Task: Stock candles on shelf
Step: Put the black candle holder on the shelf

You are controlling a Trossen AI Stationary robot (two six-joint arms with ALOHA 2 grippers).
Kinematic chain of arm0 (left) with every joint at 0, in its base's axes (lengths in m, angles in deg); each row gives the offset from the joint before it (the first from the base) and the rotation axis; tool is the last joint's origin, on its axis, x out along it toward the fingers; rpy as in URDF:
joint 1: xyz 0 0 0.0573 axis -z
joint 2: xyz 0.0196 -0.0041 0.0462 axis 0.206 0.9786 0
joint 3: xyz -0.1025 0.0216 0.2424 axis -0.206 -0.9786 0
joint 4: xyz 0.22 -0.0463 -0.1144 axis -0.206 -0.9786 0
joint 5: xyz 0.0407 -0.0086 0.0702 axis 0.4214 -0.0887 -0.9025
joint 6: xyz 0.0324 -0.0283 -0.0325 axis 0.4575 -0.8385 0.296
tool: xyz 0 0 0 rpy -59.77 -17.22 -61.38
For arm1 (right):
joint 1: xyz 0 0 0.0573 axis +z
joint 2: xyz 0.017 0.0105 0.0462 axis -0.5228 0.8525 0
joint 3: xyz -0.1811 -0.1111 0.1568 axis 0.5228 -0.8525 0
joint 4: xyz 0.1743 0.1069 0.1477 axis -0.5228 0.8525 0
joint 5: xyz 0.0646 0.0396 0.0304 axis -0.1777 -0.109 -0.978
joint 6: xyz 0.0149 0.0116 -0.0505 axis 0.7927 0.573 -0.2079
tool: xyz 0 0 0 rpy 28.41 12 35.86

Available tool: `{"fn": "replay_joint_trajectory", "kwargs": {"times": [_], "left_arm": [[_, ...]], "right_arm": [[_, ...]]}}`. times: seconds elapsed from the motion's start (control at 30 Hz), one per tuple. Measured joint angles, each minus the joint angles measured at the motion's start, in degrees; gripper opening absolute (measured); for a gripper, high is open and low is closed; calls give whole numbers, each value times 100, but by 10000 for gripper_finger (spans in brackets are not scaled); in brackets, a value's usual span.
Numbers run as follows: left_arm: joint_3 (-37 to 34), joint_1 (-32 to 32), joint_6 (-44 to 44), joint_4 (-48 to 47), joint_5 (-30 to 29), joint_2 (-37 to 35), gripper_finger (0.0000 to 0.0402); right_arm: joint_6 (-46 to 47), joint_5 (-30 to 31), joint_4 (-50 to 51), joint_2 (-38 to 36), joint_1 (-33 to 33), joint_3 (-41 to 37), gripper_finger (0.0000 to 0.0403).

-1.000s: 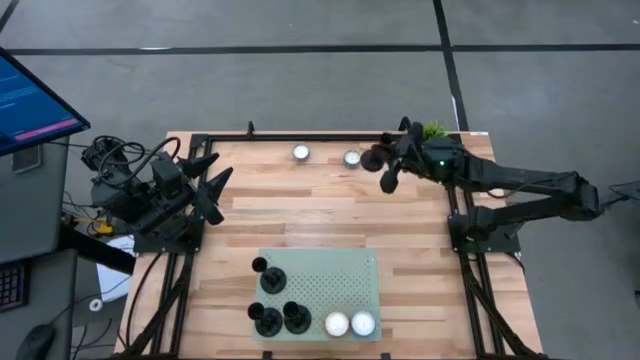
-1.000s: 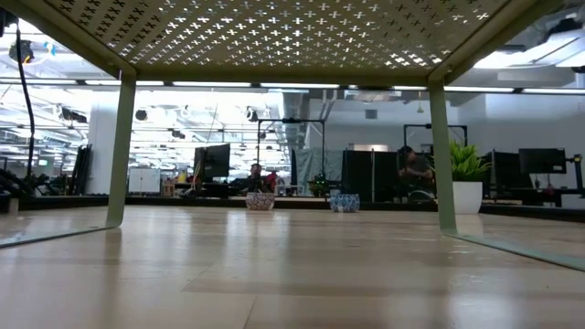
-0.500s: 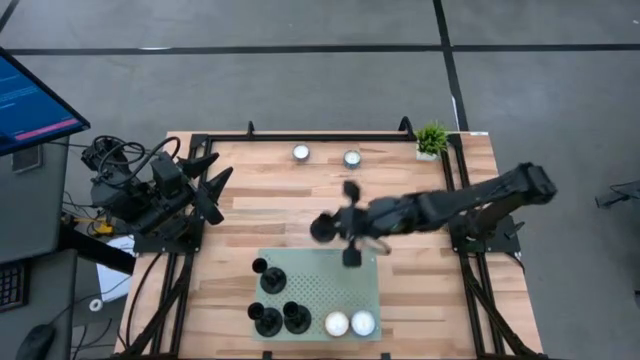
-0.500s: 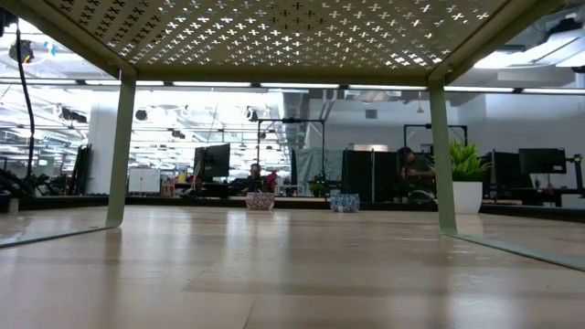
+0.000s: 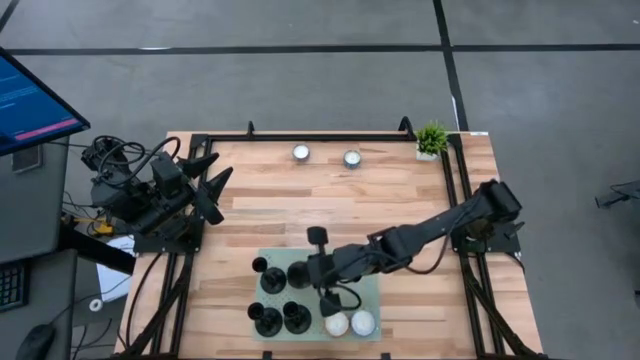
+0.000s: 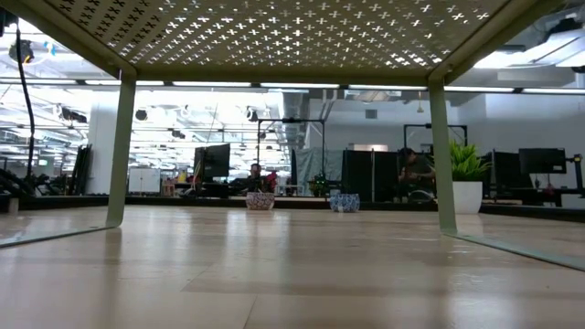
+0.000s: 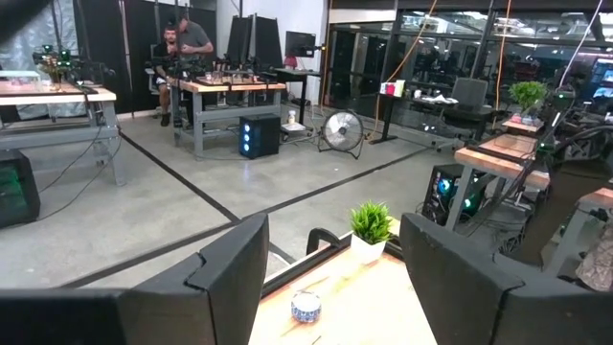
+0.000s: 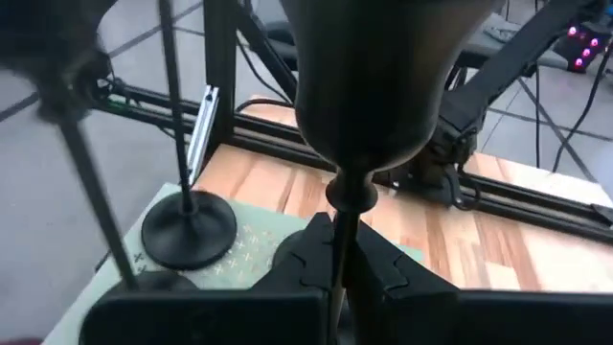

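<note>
The shelf point(image 5: 360, 262) is a pale green perforated panel on legs near the table's front edge. Two white candles point(image 5: 349, 324) sit on its near right corner. Two more candles point(image 5: 301, 153) point(image 5: 352, 158) rest on the planks by the far edge. Several black candle holders point(image 5: 270, 300) stand on the shelf's left part. My right gripper point(image 5: 322, 270) hangs over the shelf's middle, shut on another black holder point(image 8: 369, 86). My left gripper point(image 5: 207, 180) waits open and empty at the table's left edge. My right gripper pinches the black holder's thin stem point(image 8: 343, 225) between its two fingers, just under the goblet-shaped cup. The fingers come from the table's right, slanting slightly down. The stem stands upright, cup above the fingers. The gripper hides the holder's foot.
A small potted plant point(image 5: 432, 138) stands at the far right corner. A black frame runs around the tabletop point(image 5: 300, 205). In the low view only the shelf's underside point(image 6: 292, 37) and its legs show, with bare planks between the far candles and the shelf.
My right gripper has swung from the far right corner beside the plant toward the table's near edge and left, ending over the shelf. It stays shut on the black holder, which has travelled with it.
</note>
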Motion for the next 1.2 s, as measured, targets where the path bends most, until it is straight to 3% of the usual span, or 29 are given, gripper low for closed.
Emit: {"fn": "replay_joint_trajectory", "kwargs": {"times": [0.67,0.93,1.2], "left_arm": [[0,1,0,2,0,0,237],[0,-1,0,5,0,0,237],[0,1,0,36,2,0,237]], "right_arm": [[456,355,-320,100,264,-414,0],[201,197,-568,84,192,-505,0],[164,-331,-568,84,41,-505,0]]}}
